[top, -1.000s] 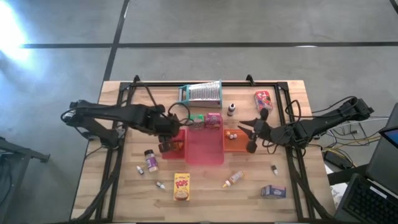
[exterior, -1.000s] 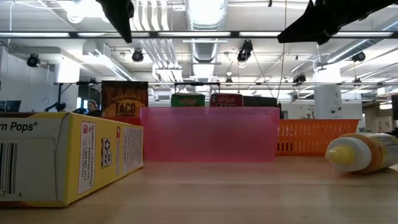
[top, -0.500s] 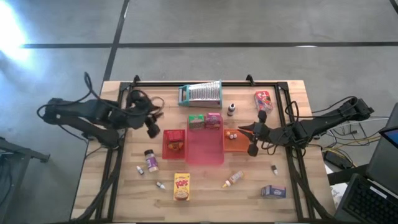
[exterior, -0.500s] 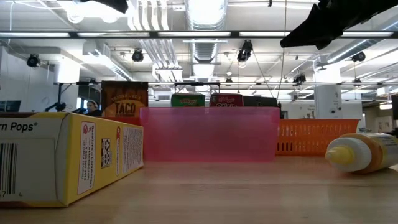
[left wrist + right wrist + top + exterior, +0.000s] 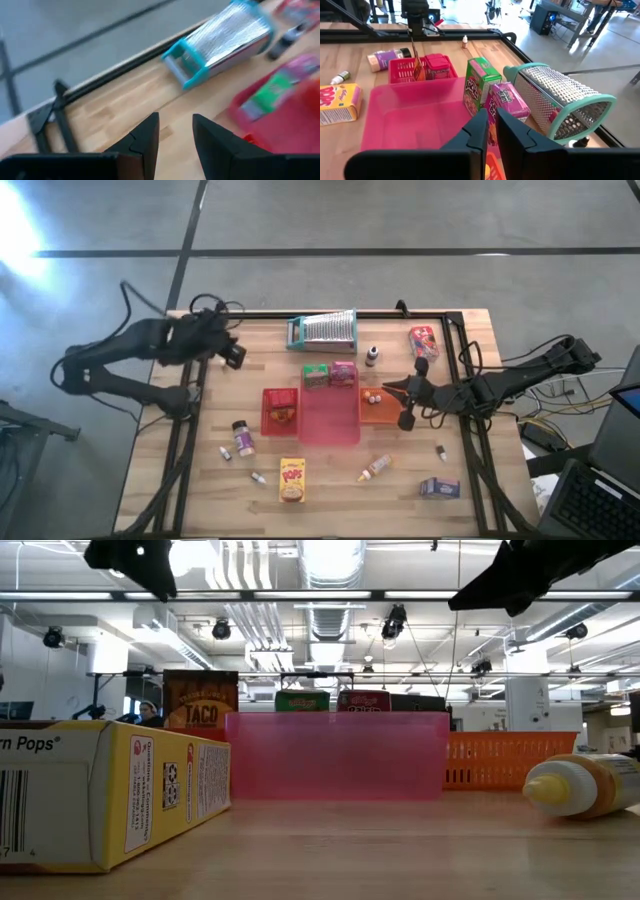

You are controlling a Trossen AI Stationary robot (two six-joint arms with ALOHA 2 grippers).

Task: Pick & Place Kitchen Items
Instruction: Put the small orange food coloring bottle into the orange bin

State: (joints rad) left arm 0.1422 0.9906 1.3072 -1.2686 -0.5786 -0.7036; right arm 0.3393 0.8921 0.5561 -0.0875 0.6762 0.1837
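Observation:
My left gripper (image 5: 232, 356) (image 5: 176, 135) hangs open over bare wood near the table's far left, with nothing between its fingers. My right gripper (image 5: 392, 388) (image 5: 491, 127) hovers shut and empty above the orange tray (image 5: 378, 410), pointing toward the table's left. A brown packet (image 5: 284, 414) lies in the red tray (image 5: 267, 408). A green box (image 5: 316, 374) and a pink box (image 5: 343, 373) stand at the far end of the pink tray (image 5: 330, 425). A yellow box (image 5: 291, 480), a spice jar (image 5: 241, 438) and a squeeze bottle (image 5: 375, 468) lie on the near part of the table.
A ribbed metal grater with a teal frame (image 5: 322, 330) lies at the far edge. A small dark bottle (image 5: 372, 356) and a red packet (image 5: 423, 340) are at the far right. A blue-purple box (image 5: 439, 488) and tiny bottles (image 5: 258, 477) (image 5: 441, 451) sit near the front.
My left gripper has risen from over the red tray and swung toward the table's far left corner, rolling as it went. The brown packet has stayed in the red tray.

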